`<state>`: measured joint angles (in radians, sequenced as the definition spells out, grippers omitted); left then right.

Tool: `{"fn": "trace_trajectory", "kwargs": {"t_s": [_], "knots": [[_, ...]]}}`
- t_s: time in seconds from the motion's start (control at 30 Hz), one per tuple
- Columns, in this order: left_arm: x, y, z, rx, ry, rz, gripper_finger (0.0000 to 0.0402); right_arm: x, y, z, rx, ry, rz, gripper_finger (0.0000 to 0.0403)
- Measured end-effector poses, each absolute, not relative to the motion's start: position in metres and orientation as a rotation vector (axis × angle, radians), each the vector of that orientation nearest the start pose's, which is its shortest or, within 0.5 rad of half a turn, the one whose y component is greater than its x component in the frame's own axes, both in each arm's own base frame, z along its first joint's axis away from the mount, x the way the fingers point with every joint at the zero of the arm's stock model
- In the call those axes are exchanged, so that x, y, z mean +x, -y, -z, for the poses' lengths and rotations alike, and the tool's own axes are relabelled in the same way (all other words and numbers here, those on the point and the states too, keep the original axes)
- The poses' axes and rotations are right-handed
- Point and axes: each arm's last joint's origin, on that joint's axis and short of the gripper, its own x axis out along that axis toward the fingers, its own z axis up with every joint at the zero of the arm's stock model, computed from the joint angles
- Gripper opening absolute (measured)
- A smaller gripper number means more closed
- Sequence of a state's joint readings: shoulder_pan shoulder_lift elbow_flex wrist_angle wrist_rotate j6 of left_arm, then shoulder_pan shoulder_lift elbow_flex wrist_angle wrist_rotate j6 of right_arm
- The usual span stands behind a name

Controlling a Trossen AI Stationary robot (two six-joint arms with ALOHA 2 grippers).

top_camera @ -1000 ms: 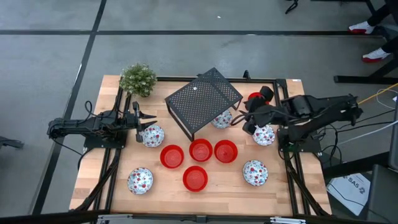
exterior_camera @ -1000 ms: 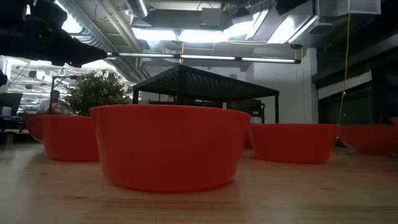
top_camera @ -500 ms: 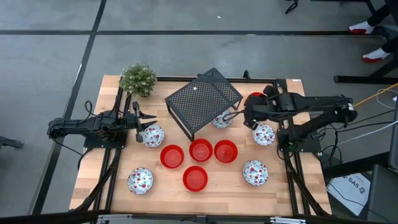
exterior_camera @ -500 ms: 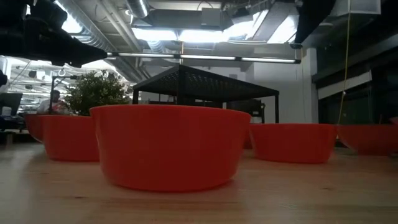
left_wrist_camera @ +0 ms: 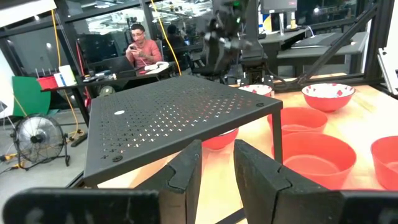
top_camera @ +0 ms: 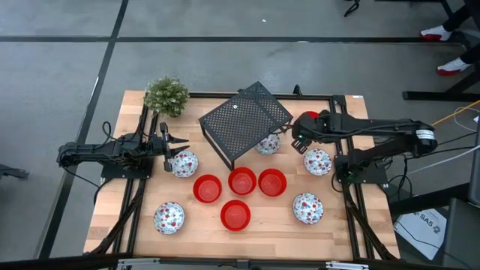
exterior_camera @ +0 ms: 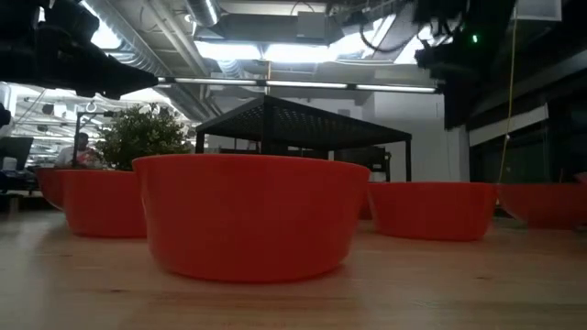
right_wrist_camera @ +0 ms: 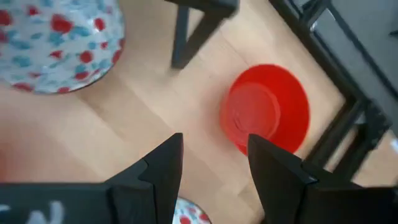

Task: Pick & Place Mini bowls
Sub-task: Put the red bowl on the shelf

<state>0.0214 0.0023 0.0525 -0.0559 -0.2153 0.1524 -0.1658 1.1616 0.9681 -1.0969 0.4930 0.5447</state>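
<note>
Several mini bowls rest upright on the wooden table (top_camera: 270,229). Red ones (top_camera: 241,181) cluster at the middle. Speckled ones lie around them (top_camera: 184,163) (top_camera: 307,208) (top_camera: 317,161), and one (top_camera: 268,144) sits partly under the black rack (top_camera: 244,124). My right gripper (top_camera: 298,135) (right_wrist_camera: 211,162) hangs open, pointing steeply down over bare wood. It is beside a red bowl (right_wrist_camera: 267,112) (top_camera: 310,115) at the far right, touching nothing. My left gripper (top_camera: 166,142) (left_wrist_camera: 217,168) waits level at the left, open with nothing between its fingers.
The black perforated rack (left_wrist_camera: 174,112) stands on thin legs at the far middle, one leg (right_wrist_camera: 186,31) close ahead of my right gripper. A green plant (top_camera: 166,95) stands at the far left corner. A person (left_wrist_camera: 142,46) sits beyond the table.
My right gripper has come down and swung toward the right, tipping to point more steeply down near the red bowl at the far right. Its arm now shows at the top right of the low view. No bowl has moved.
</note>
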Motion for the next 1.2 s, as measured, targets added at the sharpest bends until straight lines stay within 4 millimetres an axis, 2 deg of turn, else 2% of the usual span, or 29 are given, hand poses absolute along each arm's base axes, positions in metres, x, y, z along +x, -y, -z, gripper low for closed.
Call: {"fn": "trace_trajectory", "kwargs": {"t_s": [0.13, 0.43, 0.77, 1.2], "knots": [[0.094, -0.008, -0.176, 0.152, -0.024, -0.236, 0.0088, 0.181, 0.054, -0.247, 0.291, -1.090, 0.949, 0.0179], [0.094, -0.008, -0.176, 0.152, -0.024, -0.236, 0.0088, 0.176, 0.066, -0.209, 0.279, -1.154, 0.863, 0.0179], [0.094, -0.008, -0.176, 0.152, -0.023, -0.236, 0.0088, 0.173, 0.082, -0.206, 0.169, -1.179, 0.821, 0.0179], [0.094, -0.008, -0.176, 0.152, -0.024, -0.236, 0.0088, 0.174, 0.089, -0.202, 0.144, -1.224, 0.741, 0.0179]]}}
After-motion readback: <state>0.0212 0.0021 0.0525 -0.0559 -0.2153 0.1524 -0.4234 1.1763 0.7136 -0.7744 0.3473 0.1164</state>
